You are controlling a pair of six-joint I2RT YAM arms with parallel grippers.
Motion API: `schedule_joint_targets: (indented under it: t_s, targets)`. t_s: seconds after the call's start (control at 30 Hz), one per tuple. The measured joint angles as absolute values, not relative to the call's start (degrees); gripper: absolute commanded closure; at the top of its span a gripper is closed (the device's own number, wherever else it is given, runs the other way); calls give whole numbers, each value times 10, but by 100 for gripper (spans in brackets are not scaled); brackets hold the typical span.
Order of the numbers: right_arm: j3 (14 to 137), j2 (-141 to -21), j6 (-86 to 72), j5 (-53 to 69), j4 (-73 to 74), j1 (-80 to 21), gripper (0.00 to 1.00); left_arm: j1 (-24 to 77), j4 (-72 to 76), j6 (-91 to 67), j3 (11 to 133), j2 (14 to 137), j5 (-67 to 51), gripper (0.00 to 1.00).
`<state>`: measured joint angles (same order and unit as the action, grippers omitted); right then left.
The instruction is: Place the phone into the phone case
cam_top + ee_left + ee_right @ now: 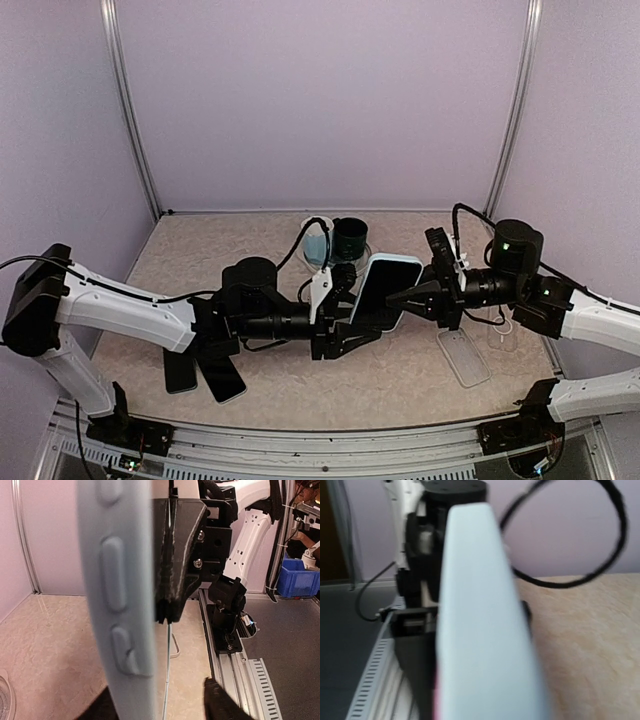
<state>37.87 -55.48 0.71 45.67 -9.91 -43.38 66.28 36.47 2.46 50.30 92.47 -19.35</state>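
Phone case (485, 630) edge is filling the right wrist view, blurred, too close to resolve detail. In the top view it's hanging off the table (300, 392) at frame centre, tilted, dark face up, between both grippers; can't tell whether a phone is sitting inside. Left gripper (358, 318) is straddling its lower end, fingers (220, 705) spread wide, with a gap showing between one fingertip and the case. Right gripper (405, 298) is meeting the case's right edge, fingers (180, 555) pinching nearly together on a thin edge there. Dark phones (181, 374) (222, 379) are lying flat at lower left under the left arm. Clear case (463, 357) is lying at lower right.
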Motion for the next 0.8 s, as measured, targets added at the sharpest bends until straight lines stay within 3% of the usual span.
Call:
schedule_joint_targets:
  t_s: [0.03,0.13,0.5,0.8]
  targets:
    - [379,-555,4,445,-96,-434,100,663,369,24,503,924,-181,13]
    - [388,-564,-13,401,-76,-431,100,663,372,26,499,922,-146,1]
    - [435,-754,-148,329,24,-361,100,616,351,1,489,885,222,1]
    - [465,-866,-214,383,52,-341,100,599,288,-56,501,892,274,4]
